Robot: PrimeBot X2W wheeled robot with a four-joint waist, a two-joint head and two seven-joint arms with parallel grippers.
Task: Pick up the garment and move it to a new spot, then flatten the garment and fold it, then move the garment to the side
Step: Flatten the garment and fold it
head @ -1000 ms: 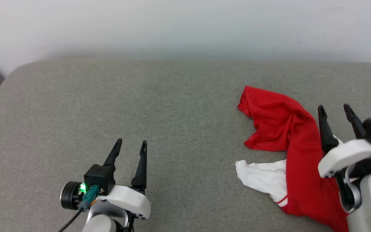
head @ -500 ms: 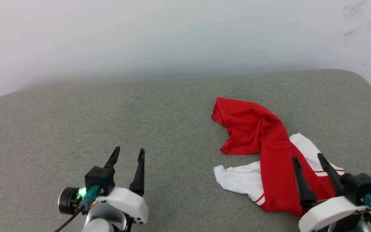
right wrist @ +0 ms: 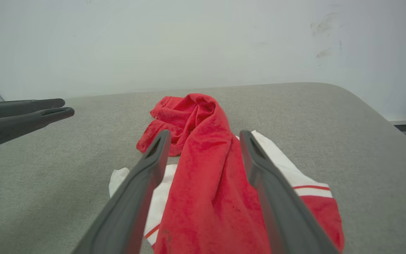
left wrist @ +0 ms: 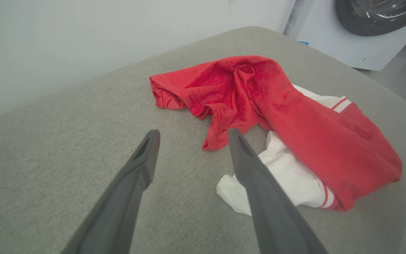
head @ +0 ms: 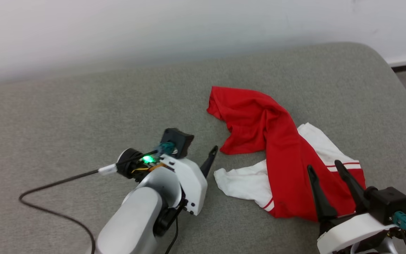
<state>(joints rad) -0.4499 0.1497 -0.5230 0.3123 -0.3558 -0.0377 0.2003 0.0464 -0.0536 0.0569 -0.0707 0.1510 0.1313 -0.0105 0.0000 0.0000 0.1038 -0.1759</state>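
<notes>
Two hands, both empty. Your left hand (left wrist: 193, 135) has its fingers spread wide and aims at the left side of the garment (head: 280, 155), one tip just beside the white sleeve (head: 240, 181). Your right hand (head: 324, 166) hangs over the garment's near end, fingers well apart, the red ridge (right wrist: 206, 165) showing between them in the right wrist view; whether they touch cloth I can't tell.

The garment lies crumpled on the right half of the bench (head: 83, 106), red bunched into a long fold running far to near and white striped panels poking out on either side. Expect it light, limp and not fragile: it'll sag and trail from wherever you pinch, and a single thin layer may slip free. I'd take the thick red ridge at its near end with the right hand, gathering several layers, and a sleeve edge or hem with the left.

One possible container: past the bench's far right corner the left wrist view shows a white machine (left wrist: 330, 46) with a round dark door (left wrist: 375, 14). What's inside I can't tell.
</notes>
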